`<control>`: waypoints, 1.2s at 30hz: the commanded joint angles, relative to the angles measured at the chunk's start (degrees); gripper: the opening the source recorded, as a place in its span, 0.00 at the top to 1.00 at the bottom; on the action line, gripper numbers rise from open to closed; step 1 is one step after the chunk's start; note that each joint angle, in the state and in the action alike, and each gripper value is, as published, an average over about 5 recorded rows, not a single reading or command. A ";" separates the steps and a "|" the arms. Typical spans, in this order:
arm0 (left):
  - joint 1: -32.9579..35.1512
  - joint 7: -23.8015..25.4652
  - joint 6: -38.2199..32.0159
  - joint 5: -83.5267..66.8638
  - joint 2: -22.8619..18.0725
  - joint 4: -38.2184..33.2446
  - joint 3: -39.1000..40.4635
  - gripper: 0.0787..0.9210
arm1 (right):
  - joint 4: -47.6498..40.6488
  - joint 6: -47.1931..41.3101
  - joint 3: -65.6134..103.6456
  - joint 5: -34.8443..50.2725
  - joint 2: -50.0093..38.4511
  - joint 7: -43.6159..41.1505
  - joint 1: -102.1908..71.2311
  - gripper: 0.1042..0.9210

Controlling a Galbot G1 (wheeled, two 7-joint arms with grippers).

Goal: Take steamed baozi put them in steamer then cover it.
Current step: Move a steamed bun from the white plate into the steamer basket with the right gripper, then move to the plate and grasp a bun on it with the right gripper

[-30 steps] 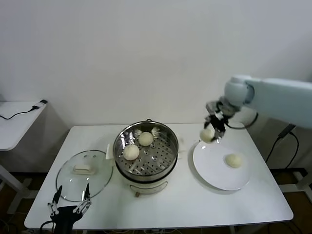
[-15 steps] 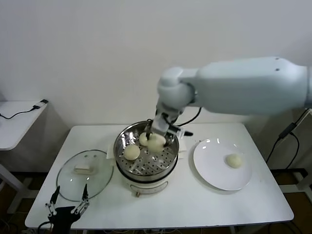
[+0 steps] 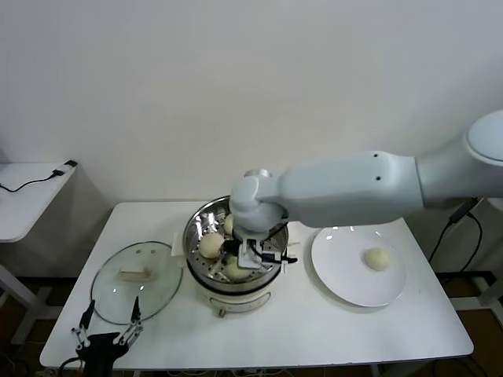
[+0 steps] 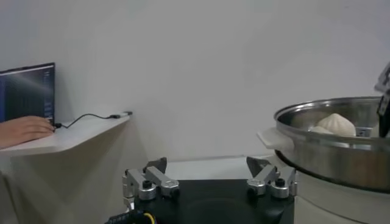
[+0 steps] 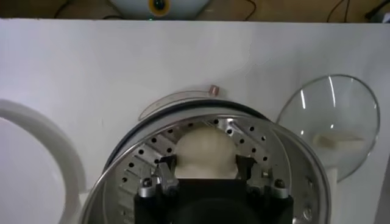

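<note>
The right gripper (image 5: pixel 206 169) holds a baozi (image 5: pixel 205 151) low over the near part of the steamer (image 3: pixel 236 250) tray, clear of two others. One baozi (image 3: pixel 378 258) waits on the plate (image 3: pixel 339 275). The left gripper (image 3: pixel 108 336) idles open, near-left, beside the cover (image 3: pixel 135 281).

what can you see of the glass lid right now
The cover is a round clear glass lid with a thin metal rim and a cream-white rectangular handle at its centre. It lies flat on the white table, left of the steamer, handle up. Nothing grips it.
</note>
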 commanded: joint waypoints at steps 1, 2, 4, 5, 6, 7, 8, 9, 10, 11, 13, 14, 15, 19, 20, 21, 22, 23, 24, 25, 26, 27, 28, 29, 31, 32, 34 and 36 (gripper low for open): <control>0.01 -0.03 -0.02 0.04 -0.01 0.08 -0.06 0.12 | -1.34 1.26 1.06 -4.78 1.35 3.36 -4.42 0.31; 0.00 -0.04 -0.02 0.04 -0.01 0.08 -0.07 0.12 | -1.30 1.84 1.22 -3.42 1.15 2.75 -3.62 0.30; 0.05 -0.04 0.00 0.04 0.01 -0.02 -0.05 0.12 | -1.29 3.07 1.29 -0.42 0.68 1.41 -1.58 0.25; 0.09 -0.02 0.01 0.05 0.03 -0.09 -0.04 0.12 | -1.52 3.89 1.42 1.32 0.33 0.60 -0.28 0.22; 0.11 0.00 0.02 0.06 0.05 -0.15 -0.04 0.12 | -1.88 4.56 1.60 2.85 -0.03 -0.05 0.95 0.19; 0.12 0.03 0.01 0.08 0.08 -0.21 -0.03 0.12 | -2.48 5.14 1.89 4.54 -0.55 -0.82 2.39 0.16; 0.12 0.06 -0.01 0.10 0.11 -0.25 -0.02 0.12 | -3.27 5.74 2.20 6.71 -1.26 -1.78 4.13 0.14; 0.10 0.08 -0.03 0.13 0.14 -0.27 -0.03 0.12 | -4.18 6.24 2.42 8.72 -2.02 -2.63 5.66 0.14; 0.09 0.10 -0.06 0.15 0.17 -0.28 -0.05 0.12 | -5.47 6.58 2.48 11.00 -3.02 -3.65 7.50 0.13; 0.09 0.11 -0.10 0.16 0.21 -0.29 -0.09 0.12 | -7.15 6.85 2.35 13.70 -4.25 -5.27 9.54 0.12; 0.14 0.12 -0.19 0.13 0.32 -0.30 -0.17 0.12 | -11.13 6.52 1.24 19.08 -6.96 -8.63 13.29 0.12; 0.18 0.12 -0.23 0.09 0.38 -0.30 -0.21 0.12 | -13.69 5.54 0.04 22.32 -8.73 -10.38 15.28 0.12; 0.21 0.12 -0.28 0.06 0.45 -0.30 -0.24 0.12 | -16.11 3.99 -1.64 25.53 -10.47 -11.93 16.83 0.12; 0.12 0.19 -0.34 0.01 0.59 -0.32 -0.29 0.12 | -23.40 -4.21 -10.31 34.04 -18.93 -14.46 19.19 0.12; 0.03 0.22 -0.33 -0.01 0.59 -0.32 -0.28 0.12 | -24.16 -5.93 -11.97 34.28 -21.09 -14.60 18.86 0.12; -0.08 0.26 -0.31 -0.03 0.59 -0.32 -0.26 0.12 | -24.52 -7.62 -13.19 33.97 -23.28 -14.52 18.11 0.12; -0.19 0.30 -0.28 -0.06 0.57 -0.32 -0.23 0.12 | -24.70 -9.41 -13.91 33.07 -25.73 -14.53 16.83 0.12; -0.30 0.34 -0.26 -0.09 0.56 -0.32 -0.21 0.12 | -24.87 -10.77 -14.24 32.00 -28.02 -14.54 15.21 0.12; -0.41 0.38 -0.25 -0.12 0.53 -0.32 -0.20 0.12 | -25.28 -11.79 -13.88 30.72 -30.32 -14.53 13.02 0.12; -0.50 0.42 -0.23 -0.13 0.50 -0.32 -0.19 0.12 | -25.85 -12.67 -13.13 29.28 -32.57 -14.55 10.56 0.12; -0.56 0.44 -0.21 -0.15 0.47 -0.31 -0.20 0.12 | -26.58 -13.16 -11.98 27.83 -34.46 -14.60 8.04 0.12; -0.62 0.46 -0.18 -0.16 0.42 -0.31 -0.20 0.12 | -27.72 -13.27 -9.74 26.27 -36.00 -14.65 4.79 0.12; -0.66 0.47 -0.15 -0.17 0.36 -0.31 -0.21 0.12 | -28.95 -13.31 -7.41 24.83 -37.16 -14.68 1.57 0.12; -0.65 0.49 -0.12 -0.17 0.29 -0.31 -0.22 0.12 | -30.16 -13.23 -4.87 23.60 -37.97 -14.75 -1.51 0.12; -0.58 0.52 -0.06 -0.17 0.13 -0.31 -0.23 0.12 | -32.72 -12.99 0.70 21.46 -39.06 -14.75 -8.34 0.12; -0.50 0.53 -0.05 -0.15 0.08 -0.31 -0.23 0.12 | -33.73 -12.88 2.84 20.74 -39.19 -14.69 -10.97 0.12; -0.27 0.55 -0.06 -0.10 0.03 -0.31 -0.23 0.12 | -35.50 -12.72 7.43 19.09 -39.26 -14.40 -16.36 0.12; 0.03 0.55 -0.11 -0.05 0.00 -0.31 -0.23 0.12 | -36.71 -12.70 11.35 17.45 -39.04 -14.05 -20.66 0.12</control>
